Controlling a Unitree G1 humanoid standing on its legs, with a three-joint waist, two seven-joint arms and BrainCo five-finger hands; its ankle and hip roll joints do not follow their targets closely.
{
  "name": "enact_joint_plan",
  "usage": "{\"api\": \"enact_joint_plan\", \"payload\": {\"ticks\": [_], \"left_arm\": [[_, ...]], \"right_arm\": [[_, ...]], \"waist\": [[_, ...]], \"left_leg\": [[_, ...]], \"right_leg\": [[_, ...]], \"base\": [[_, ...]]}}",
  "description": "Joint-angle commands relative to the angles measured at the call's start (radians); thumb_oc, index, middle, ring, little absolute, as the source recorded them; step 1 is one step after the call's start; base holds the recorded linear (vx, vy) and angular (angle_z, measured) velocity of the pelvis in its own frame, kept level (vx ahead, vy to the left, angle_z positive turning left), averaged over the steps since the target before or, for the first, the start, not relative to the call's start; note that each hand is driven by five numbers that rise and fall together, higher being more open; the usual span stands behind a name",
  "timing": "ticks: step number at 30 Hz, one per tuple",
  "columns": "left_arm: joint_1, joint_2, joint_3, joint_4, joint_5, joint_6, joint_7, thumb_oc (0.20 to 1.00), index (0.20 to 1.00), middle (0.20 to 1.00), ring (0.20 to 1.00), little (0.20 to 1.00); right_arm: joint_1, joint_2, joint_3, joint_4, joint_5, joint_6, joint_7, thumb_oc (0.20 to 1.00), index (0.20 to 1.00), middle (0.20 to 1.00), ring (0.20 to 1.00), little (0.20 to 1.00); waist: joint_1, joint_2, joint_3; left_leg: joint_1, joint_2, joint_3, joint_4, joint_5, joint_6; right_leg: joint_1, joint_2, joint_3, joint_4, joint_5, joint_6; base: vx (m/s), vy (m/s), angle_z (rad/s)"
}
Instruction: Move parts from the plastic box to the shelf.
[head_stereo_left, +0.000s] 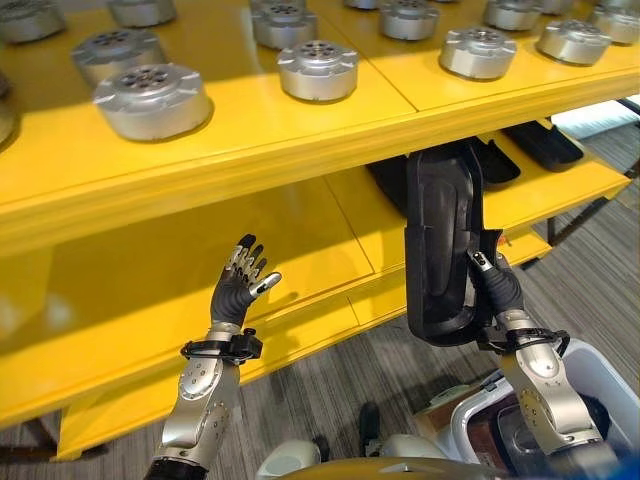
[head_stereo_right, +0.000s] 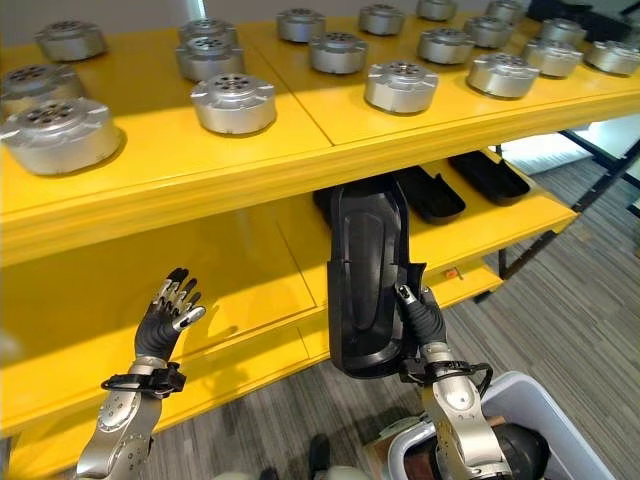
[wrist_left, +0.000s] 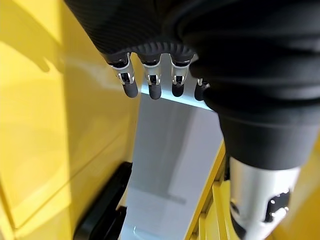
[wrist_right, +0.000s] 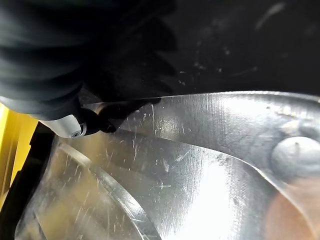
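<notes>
Two hands are showing in front of a yellow shelf (head_stereo_left: 230, 150). The right hand (head_stereo_left: 497, 285) is gripping a long black part (head_stereo_left: 440, 240) near its lower end, fingers curled round its edge, and is holding it upright in front of the lower shelf level (head_stereo_left: 330, 240), its top end reaching up to the front lip of the upper level. In the right wrist view the part's scratched, glossy surface (wrist_right: 210, 150) is lying right against the hand's dark cover. The part is clear of the box (head_stereo_left: 610, 390), which is sitting low at 5 o'clock, pale-walled, behind the right forearm.

The left hand (head_stereo_left: 240, 280) is raised at about 7 o'clock, palm toward the lower level, fingers (wrist_left: 130, 87) straight and loosely spread, holding nothing and touching nothing.

More black parts (head_stereo_right: 435, 195) are lying flat on the lower level at 2 o'clock from the held one, side by side toward the shelf's right end. On the upper level, round silver metal discs (head_stereo_left: 318, 70) are standing in rows from 9 o'clock across to 3 o'clock, each apart from the next. Below the shelf, grey striped floor (head_stereo_right: 560, 300) is showing at 4 o'clock.
</notes>
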Motion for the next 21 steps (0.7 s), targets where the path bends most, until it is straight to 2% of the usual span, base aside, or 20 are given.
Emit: {"api": "enact_joint_plan", "payload": {"ticks": [1, 2, 4, 6, 7, 8, 9, 10, 12, 17, 21], "left_arm": [[0.006, 0.044, 0.013, -0.076, -0.001, -0.045, -0.002, 1.000, 1.000, 1.000, 1.000, 1.000], [0.011, 0.042, 0.014, -0.081, -0.001, -0.046, 0.001, 1.000, 1.000, 1.000, 1.000, 1.000], [0.010, 0.038, 0.014, -0.079, -0.004, -0.046, 0.010, 1.000, 1.000, 1.000, 1.000, 1.000], [0.007, 0.035, 0.009, -0.078, -0.004, -0.046, 0.012, 1.000, 1.000, 1.000, 1.000, 1.000], [0.000, 0.029, 0.002, -0.070, -0.010, -0.041, 0.001, 1.000, 1.000, 1.000, 1.000, 1.000], [-0.002, 0.029, 0.003, -0.071, -0.009, -0.043, 0.002, 1.000, 1.000, 1.000, 1.000, 1.000], [-0.001, 0.037, 0.000, -0.071, -0.014, -0.037, -0.012, 1.000, 1.000, 1.000, 1.000, 1.000], [0.013, 0.047, 0.007, -0.076, -0.017, -0.033, -0.025, 1.000, 1.000, 1.000, 1.000, 1.000], [0.014, 0.057, 0.005, -0.079, -0.019, -0.029, -0.026, 1.000, 1.000, 1.000, 1.000, 1.000], [0.015, 0.074, 0.000, -0.090, -0.017, -0.023, -0.027, 1.000, 1.000, 1.000, 1.000, 1.000], [0.016, 0.105, -0.011, -0.103, -0.027, -0.017, -0.029, 1.000, 1.000, 1.000, 1.000, 1.000]], "right_arm": [[-0.099, -0.009, -0.029, -0.092, 0.049, -0.107, -0.003, 0.200, 0.200, 0.200, 0.200, 0.200], [-0.103, -0.007, -0.019, -0.093, 0.050, -0.105, 0.000, 0.200, 0.200, 0.200, 0.200, 0.200], [-0.098, -0.007, -0.007, -0.096, 0.056, -0.105, 0.000, 0.200, 0.200, 0.200, 0.200, 0.200], [-0.098, -0.013, 0.009, -0.095, 0.058, -0.103, -0.001, 0.200, 0.200, 0.200, 0.200, 0.200], [-0.108, -0.022, 0.023, -0.088, 0.045, -0.097, 0.003, 0.200, 0.200, 0.200, 0.200, 0.200], [-0.112, -0.020, 0.029, -0.083, 0.046, -0.098, 0.010, 0.200, 0.200, 0.200, 0.200, 0.200], [-0.127, -0.008, 0.046, -0.059, 0.058, -0.085, 0.012, 0.200, 0.200, 0.200, 0.200, 0.200], [-0.128, -0.002, 0.051, -0.055, 0.075, -0.072, 0.030, 0.200, 0.200, 0.200, 0.200, 0.200], [-0.145, 0.004, 0.061, -0.041, 0.075, -0.062, 0.030, 0.200, 0.200, 0.200, 0.200, 0.200], [-0.199, 0.009, 0.087, -0.006, 0.071, -0.045, 0.030, 0.200, 0.200, 0.200, 0.200, 0.200], [-0.310, -0.011, 0.107, 0.051, 0.057, -0.029, 0.008, 0.200, 0.200, 0.200, 0.200, 0.200]], "waist": [[-0.017, -0.028, -0.028], [-0.016, -0.031, -0.034], [-0.027, -0.027, -0.049], [-0.035, -0.001, -0.060], [-0.041, 0.036, -0.079], [-0.039, 0.047, -0.084], [-0.023, 0.055, -0.082], [-0.014, 0.048, -0.081], [-0.001, 0.039, -0.080], [0.024, 0.026, -0.079], [0.061, 0.004, -0.070]], "left_leg": [[-0.047, 0.149, 0.107, 0.080, 0.045, 0.008], [-0.033, 0.192, 0.104, 0.046, 0.062, 0.002], [-0.007, 0.311, 0.131, -0.039, 0.148, -0.016], [0.028, 0.370, 0.132, -0.167, 0.244, -0.045], [0.058, 0.389, 0.171, -0.252, 0.253, -0.076], [0.067, 0.403, 0.190, -0.262, 0.253, -0.087], [0.072, 0.367, 0.179, -0.258, 0.212, -0.079], [0.073, 0.347, 0.193, -0.242, 0.178, -0.071], [0.067, 0.321, 0.194, -0.230, 0.149, -0.060], [0.056, 0.283, 0.181, -0.212, 0.115, -0.045], [0.014, 0.249, 0.154, -0.169, 0.085, -0.034]], "right_leg": [[0.052, -0.045, 0.023, 0.086, -0.107, 0.084], [0.055, -0.053, 0.022, 0.086, -0.111, 0.088], [0.049, -0.075, -0.004, 0.099, -0.125, 0.094], [0.039, -0.076, -0.022, 0.111, -0.140, 0.097], [0.038, -0.087, -0.054, 0.116, -0.148, 0.109], [0.039, -0.094, -0.062, 0.128, -0.154, 0.111], [0.049, -0.127, -0.076, 0.148, -0.155, 0.122], [0.062, -0.153, -0.086, 0.154, -0.153, 0.135], [0.074, -0.180, -0.098, 0.156, -0.152, 0.149], [0.090, -0.217, -0.117, 0.158, -0.145, 0.170], [0.096, -0.248, -0.145, 0.165, -0.140, 0.186]], "base": [[0.03, 0.031, 0.53], [0.04, 0.037, 0.23], [0.06, 0.084, 0.05], [0.09, 0.149, 0.44], [0.15, 0.238, 0.95], [0.23, 0.357, 0.56], [0.22, 0.332, 0.82], [0.21, 0.307, 0.55], [0.13, 0.183, 0.69], [0.08, 0.119, 0.15], [0.05, 0.078, 0.20]]}}
